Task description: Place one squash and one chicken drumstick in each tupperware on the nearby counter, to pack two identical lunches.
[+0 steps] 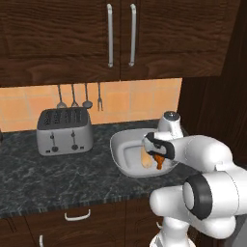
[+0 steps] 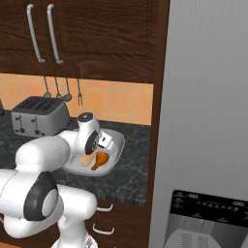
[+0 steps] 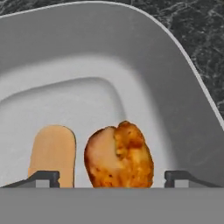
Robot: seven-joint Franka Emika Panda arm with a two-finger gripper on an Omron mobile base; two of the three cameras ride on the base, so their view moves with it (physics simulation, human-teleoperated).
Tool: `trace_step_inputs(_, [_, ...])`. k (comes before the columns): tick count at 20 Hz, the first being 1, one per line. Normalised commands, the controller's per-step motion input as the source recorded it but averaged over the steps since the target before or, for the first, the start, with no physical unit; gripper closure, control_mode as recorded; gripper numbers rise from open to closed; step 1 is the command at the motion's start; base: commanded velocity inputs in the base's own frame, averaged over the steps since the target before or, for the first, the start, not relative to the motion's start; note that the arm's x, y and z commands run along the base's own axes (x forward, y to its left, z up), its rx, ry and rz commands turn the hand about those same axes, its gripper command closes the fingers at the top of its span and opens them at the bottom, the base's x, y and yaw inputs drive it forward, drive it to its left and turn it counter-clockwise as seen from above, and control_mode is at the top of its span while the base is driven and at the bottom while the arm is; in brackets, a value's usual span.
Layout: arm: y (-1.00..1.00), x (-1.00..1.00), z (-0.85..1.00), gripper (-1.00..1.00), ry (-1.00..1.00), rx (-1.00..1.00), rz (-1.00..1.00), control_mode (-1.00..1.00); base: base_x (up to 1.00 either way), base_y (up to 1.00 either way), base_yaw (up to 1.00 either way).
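A pale grey tupperware (image 1: 117, 144) (image 2: 117, 143) (image 3: 131, 52) stands on the speckled counter (image 1: 58, 178). Inside it lie a tan squash (image 1: 144, 157) (image 2: 86, 159) (image 3: 53, 153) and, right beside it, a glossy orange-brown chicken drumstick (image 1: 159, 163) (image 2: 100, 159) (image 3: 119, 158). My gripper (image 1: 157, 155) (image 2: 100, 150) (image 3: 113, 178) hovers just over the tub, open. Its fingertips (image 3: 44, 177) stand wide apart on either side of the drumstick, clear of it. The squash sits by the left tip.
A silver toaster (image 1: 64, 130) (image 2: 38, 116) stands on the counter to the left of the tub. Utensils (image 1: 79, 99) hang on the tiled wall under dark wall cabinets (image 1: 120, 34). A tall grey fridge (image 2: 208, 121) closes off the right side.
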Motion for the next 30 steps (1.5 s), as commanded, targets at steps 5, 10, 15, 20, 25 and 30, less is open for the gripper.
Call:
trace_step_inputs(5, [0.0,-1.0,0.81,-1.0,0.0,0.0,-0.04,-1.0,0.0,0.0,0.0])
trace_step_inputs(10, [0.11,-0.97,0.38,-1.0,0.02,0.0,-0.01,-1.0,0.0,0.0,0.0])
trace_step_inputs(15, [0.0,0.0,0.0,-1.0,0.0,0.0,0.0,1.0,-1.0,0.07,0.05])
trace_step_inputs(20, [0.0,0.0,0.0,-1.0,0.0,0.0,0.0,1.0,-1.0,-0.24,-0.03])
trace_step_inputs(25, [0.0,0.0,0.0,-1.0,0.0,0.0,0.0,1.0,-0.22,-1.0,-0.14])
trace_step_inputs(30, [0.0,0.0,0.0,-1.0,0.0,0.0,0.0,1.0,0.0,-1.0,-0.11])
